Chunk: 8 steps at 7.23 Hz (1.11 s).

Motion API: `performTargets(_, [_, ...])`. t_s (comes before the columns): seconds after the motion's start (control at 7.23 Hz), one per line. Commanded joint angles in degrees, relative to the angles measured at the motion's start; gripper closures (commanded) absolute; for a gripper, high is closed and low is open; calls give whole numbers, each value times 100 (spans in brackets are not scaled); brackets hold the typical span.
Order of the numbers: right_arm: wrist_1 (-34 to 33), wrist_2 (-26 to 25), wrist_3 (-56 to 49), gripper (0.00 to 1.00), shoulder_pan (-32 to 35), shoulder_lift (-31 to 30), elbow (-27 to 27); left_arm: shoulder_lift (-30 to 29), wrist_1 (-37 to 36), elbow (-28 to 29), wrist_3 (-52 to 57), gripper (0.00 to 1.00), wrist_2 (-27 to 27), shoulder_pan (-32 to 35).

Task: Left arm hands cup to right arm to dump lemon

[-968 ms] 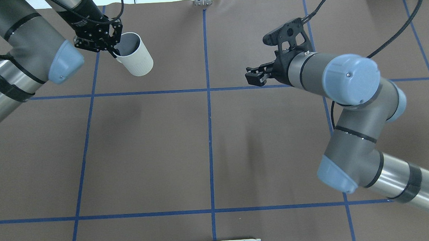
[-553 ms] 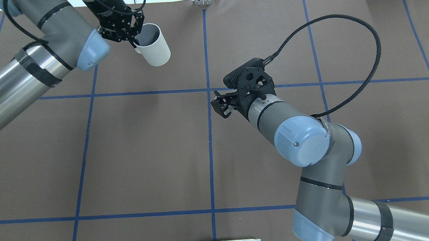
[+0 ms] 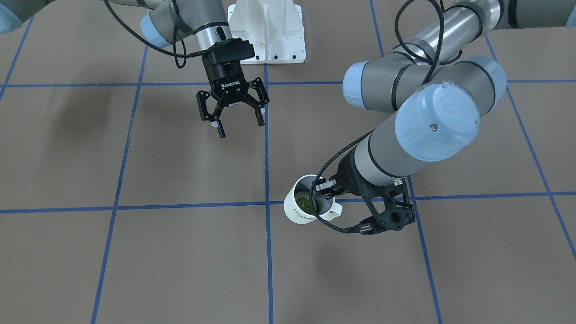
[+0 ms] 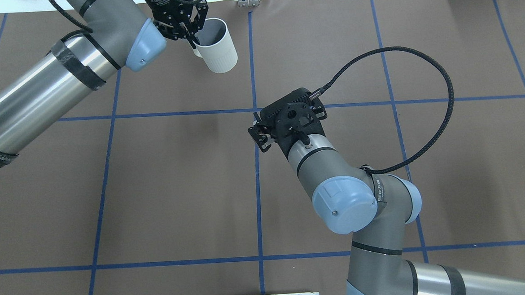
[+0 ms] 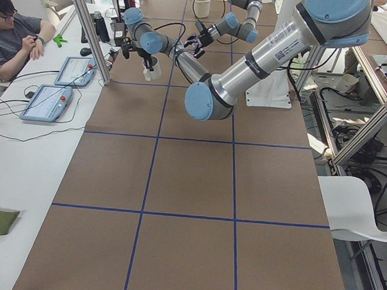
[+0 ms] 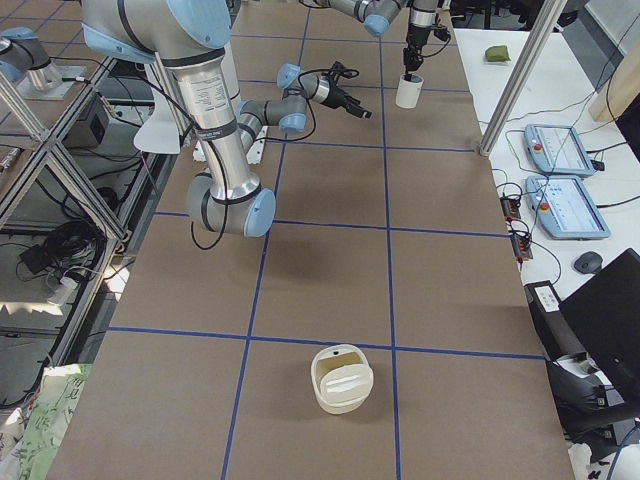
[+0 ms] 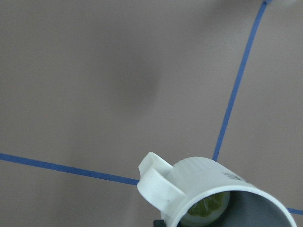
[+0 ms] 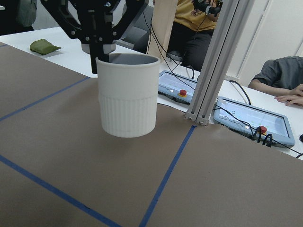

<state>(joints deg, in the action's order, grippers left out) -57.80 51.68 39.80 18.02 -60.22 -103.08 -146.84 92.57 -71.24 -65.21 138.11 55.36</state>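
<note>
Over table, left arm holds cup upright.

In the upper left of the front-facing view, white letters "ROBOTIQ" stand on the black body of the right gripper, and near the centre black letters, seemingly "HOM", curve along the side of the cup.

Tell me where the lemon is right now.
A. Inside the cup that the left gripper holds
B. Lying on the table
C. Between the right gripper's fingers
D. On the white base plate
A: the front-facing view shows the lemon inside the cup, which the left gripper holds by its rim, while the right gripper is open and empty.
</note>
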Motion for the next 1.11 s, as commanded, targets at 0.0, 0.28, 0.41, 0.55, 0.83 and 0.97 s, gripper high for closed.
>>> performTargets(0.0, [32,-166,27,1,-53,27,34,-108,6,31,34,100,259,-77])
performTargets(0.28, [531,-220,107,1,-114,10,436,-231,24,-13,35,100,392,-270])
performTargets(0.41, [716,-220,107,1,-123,-25,508,-301,50,-22,35,100,566,-288])
performTargets(0.55, [744,-220,107,1,-123,-34,509,-311,41,-30,26,100,637,-289])
performTargets(0.83, [744,-211,63,1,-123,-25,500,-311,24,-39,26,100,638,-315])
performTargets(0.97, [744,-211,45,1,-123,-17,500,-311,6,-39,26,100,629,-385])
